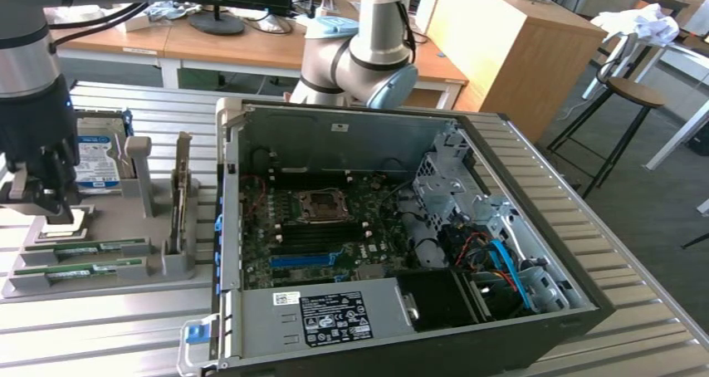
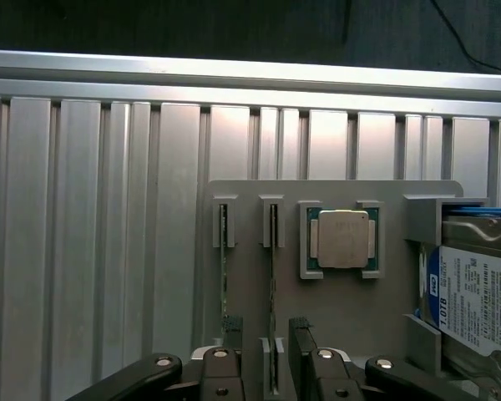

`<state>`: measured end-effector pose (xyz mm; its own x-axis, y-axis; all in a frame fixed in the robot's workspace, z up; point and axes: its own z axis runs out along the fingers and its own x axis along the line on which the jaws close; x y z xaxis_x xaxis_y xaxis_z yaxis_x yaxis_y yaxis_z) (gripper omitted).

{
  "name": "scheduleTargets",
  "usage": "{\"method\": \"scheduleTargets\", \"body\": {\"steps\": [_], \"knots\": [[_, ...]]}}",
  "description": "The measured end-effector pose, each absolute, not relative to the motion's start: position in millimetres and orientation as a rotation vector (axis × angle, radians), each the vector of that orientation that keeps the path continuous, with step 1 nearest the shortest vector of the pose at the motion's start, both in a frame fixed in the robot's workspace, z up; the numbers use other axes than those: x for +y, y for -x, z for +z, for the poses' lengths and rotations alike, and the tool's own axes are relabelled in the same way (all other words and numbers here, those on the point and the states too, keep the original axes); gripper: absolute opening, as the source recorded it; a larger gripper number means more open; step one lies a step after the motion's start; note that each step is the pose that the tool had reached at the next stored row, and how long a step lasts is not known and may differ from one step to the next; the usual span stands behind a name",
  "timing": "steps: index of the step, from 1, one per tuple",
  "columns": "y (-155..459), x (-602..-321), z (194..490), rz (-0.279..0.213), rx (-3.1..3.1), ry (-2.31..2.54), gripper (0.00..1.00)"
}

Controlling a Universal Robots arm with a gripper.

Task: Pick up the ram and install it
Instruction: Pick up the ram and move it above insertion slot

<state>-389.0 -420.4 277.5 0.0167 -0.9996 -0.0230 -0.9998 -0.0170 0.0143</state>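
Far left of the exterior view: gripper of the sole arm, hanging above the grey fixture tray. Jaws part open, holding nothing and touching nothing.

Directly beneath: the ram, seated on edge in the tray slot nearer the processor chip. Not yet lifted. Long axis running along the tray, roughly across the exterior view from left to right. In the wrist view, seen edge-on as a thin line passing straight into the gap between the fingers, with one finger to each flat side. Long axis parallel to the finger faces. Clearance on both sides, no contact. Alignment judged sound: thickness across the jaw gap, length along it.

Just beside it, on the side away from the chip: a second stick, parallel, in its own slot. In line with one finger, not in the gap. Judged the one thing liable to be fouled.

Further right on the tray: hard drive toward the rear, then the upright expansion card, both apart from the gripper.

Centre: open computer case, motherboard exposed, blue slot strip toward its near edge, labelled power supply in front. Well apart from the ram, toward the exterior view's right.

Right edge: stool, well away from the work.
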Motion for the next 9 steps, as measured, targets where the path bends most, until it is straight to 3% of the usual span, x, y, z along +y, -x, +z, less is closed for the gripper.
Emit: {"method": "scheduleTargets", "body": {"steps": [9], "knots": [[389.0,-427.9,277.4,0.041,2.198,2.236,0.36]]}}
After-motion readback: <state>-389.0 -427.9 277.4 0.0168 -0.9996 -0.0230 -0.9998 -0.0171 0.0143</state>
